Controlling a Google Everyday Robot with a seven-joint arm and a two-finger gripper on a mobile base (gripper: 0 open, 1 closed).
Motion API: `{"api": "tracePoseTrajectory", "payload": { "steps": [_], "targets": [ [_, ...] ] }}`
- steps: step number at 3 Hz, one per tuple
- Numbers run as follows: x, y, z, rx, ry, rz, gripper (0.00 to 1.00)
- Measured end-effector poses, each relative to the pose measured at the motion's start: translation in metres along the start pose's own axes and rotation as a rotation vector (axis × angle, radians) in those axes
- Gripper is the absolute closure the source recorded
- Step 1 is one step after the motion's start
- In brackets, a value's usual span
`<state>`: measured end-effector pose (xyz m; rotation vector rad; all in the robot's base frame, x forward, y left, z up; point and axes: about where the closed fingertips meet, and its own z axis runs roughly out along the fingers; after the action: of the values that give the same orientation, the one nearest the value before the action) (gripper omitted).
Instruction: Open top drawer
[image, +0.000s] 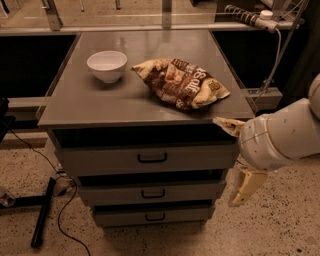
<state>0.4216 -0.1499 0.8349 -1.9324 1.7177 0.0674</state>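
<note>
Three grey drawers stack beneath the cabinet top (100, 107), with the top drawer (110, 160) uppermost; above it sit one white bowl (107, 65) and one chip bag (181, 83). The gripper (236, 156) hangs beside that drawer's right end, its jaws spread wide and holding nothing. A black cable (62, 212) trails across the floor on the left.

The gripper (234, 155) hangs just right of the top drawer (150, 159), covering that drawer's right end; its arm (290, 135) is cut off by the right edge; the drawer's inside lies dark under the tabletop (100, 105); above the drawer, the chip bag's (180, 82) print is too blurred to read.
</note>
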Motion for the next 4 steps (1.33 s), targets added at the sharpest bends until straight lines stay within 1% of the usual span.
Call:
{"api": "tracePoseTrajectory", "payload": {
  "steps": [2, 3, 4],
  "targets": [
    [0.043, -0.013, 0.072, -0.019, 0.048, 0.019, 0.00],
    [0.054, -0.022, 0.102, -0.023, 0.053, 0.024, 0.00],
    [0.060, -0.035, 0.125, -0.022, 0.044, 0.022, 0.00]
  ]
}}
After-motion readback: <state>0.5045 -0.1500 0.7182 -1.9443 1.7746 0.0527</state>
